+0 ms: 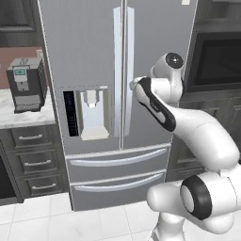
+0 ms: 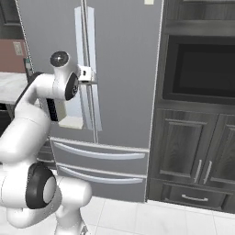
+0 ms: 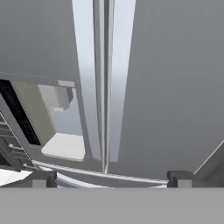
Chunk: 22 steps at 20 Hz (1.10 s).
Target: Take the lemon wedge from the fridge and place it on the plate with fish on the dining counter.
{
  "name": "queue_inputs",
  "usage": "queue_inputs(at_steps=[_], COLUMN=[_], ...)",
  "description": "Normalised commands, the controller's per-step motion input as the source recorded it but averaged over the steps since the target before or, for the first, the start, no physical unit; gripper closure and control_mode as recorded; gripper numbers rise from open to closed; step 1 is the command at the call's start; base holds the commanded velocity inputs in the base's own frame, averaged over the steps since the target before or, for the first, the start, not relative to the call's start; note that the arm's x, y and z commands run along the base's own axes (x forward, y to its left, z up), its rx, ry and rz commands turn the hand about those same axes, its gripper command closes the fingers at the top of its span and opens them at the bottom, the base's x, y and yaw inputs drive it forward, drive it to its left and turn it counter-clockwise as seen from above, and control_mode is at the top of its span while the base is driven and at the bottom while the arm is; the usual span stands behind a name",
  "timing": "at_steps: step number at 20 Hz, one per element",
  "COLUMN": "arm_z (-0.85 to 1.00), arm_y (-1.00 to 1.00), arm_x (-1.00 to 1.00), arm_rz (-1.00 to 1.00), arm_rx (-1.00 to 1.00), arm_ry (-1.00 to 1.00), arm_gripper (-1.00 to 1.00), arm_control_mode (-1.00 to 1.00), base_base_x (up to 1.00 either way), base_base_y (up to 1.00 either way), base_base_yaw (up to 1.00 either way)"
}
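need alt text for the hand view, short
Close view of the closed grey steel fridge, its two doors meeting at a centre seam flanked by two pale vertical handles. The water dispenser panel sits at lower left, and the open claw shows its two dark fingertips at the bottom.

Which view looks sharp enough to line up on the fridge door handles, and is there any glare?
Left and right base views: even flat light, handles crisp on the fridge, no glare. Hand view: close and soft, handles splay with perspective; the gripper has its jaws apart.
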Motion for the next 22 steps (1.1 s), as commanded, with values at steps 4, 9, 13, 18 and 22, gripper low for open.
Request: queue_inputs(at_steps=[4,9,13,18,22], arm_z=[0.00,-0.07,-0.27,-0.29,-0.18], arm_y=[0.00,0.01,0.02,0.00,0.00], arm_x=[0.72,0.70,0.54,0.40,0.36], arm_rz=[0.00,0.00,0.00,0.00,0.00], arm_rx=[0.00,0.00,0.00,0.00,0.05], arm_ry=[0.00,0.00,0.00,0.00,0.00], arm_gripper=[-1.00,-1.00,-1.00,-1.00,-1.00], arm_control_mode=[-1.00,-1.00,-1.00,-1.00,-1.00], base_base_x=[0.00,0.00,0.00,0.00,0.00], base_base_y=[0.00,0.00,0.00,0.00,0.00], base_base_yaw=[0.00,0.00,0.00,0.00,0.00])
